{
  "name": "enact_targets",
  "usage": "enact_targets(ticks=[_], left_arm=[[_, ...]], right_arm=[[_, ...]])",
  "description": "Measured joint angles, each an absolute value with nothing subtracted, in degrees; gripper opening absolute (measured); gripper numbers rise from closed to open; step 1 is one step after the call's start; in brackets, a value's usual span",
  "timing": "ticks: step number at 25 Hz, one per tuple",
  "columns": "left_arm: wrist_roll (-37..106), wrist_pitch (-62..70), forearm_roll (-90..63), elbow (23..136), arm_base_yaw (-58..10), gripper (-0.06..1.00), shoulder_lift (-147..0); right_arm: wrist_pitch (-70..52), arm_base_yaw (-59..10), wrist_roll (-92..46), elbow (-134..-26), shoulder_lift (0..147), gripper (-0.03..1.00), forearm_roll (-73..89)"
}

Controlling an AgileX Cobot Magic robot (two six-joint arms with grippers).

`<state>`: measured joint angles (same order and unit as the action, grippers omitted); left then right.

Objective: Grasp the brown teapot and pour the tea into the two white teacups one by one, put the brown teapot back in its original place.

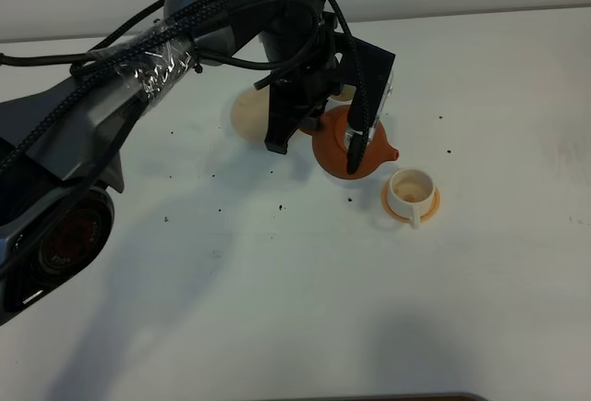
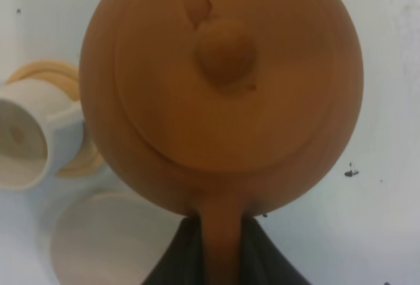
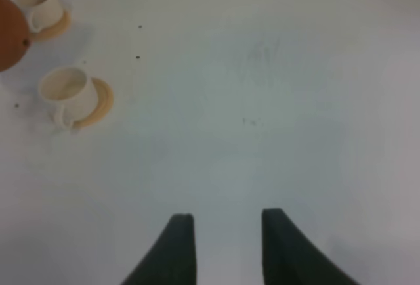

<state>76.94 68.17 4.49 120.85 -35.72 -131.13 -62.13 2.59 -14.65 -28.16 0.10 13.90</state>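
A: How far is the task now?
B: The grasp looks done. The left gripper (image 2: 220, 226) is closed on the loop handle of the brown teapot (image 1: 331, 150), one finger on each side. The pale beige coaster (image 1: 247, 115), in the upper middle of the overhead frame, lies bare just left of the pot.
A: And the pouring?
B: Probably not finished. The pot is at the centre of the frame, its spout pointing lower right toward the front teacup (image 1: 411, 185) on its orange saucer (image 1: 434, 202); spout and cup are near but apart. This cup looks slightly tan inside, but whether that is tea cannot be told. The second teacup (image 3: 41, 2) is mostly hidden behind the arm from above. The pours and the return to the coaster seem left to do.
A: The right gripper (image 3: 223, 232)?
B: Its jaws stand apart with nothing between them, over bare table (image 1: 499, 309), well apart from the cups.
A: Room to move?
B: Wide white surface lies at the right and the bottom of the frame; the back edge of the table runs along the top. The tight place is the middle, where cups and coaster stand close around the pot
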Motion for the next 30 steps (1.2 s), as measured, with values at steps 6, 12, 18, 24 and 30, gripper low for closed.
enact_targets(ticks=[6,12,18,24,30], left_arm=[[77.2,68.2,5.7,120.8,-36.8,0.1,-131.5],[77.1,68.1,7.2,120.8,-37.2,0.1,-133.8],[77.0,68.1,8.1,120.8,-37.6,0.1,-133.8],[75.6,68.1,8.7,120.8,-37.6,0.1,-133.8],[74.9,68.0,9.8,120.8,-38.6,0.1,-133.8]], right_arm=[[-62.1,2.6,-14.6,-28.2,0.1,0.24,13.9],[-62.1,2.6,-14.6,-28.2,0.1,0.24,13.9],[-62.1,2.6,-14.6,-28.2,0.1,0.24,13.9],[-62.1,2.6,-14.6,-28.2,0.1,0.24,13.9],[-62.1,2.6,-14.6,-28.2,0.1,0.24,13.9]])
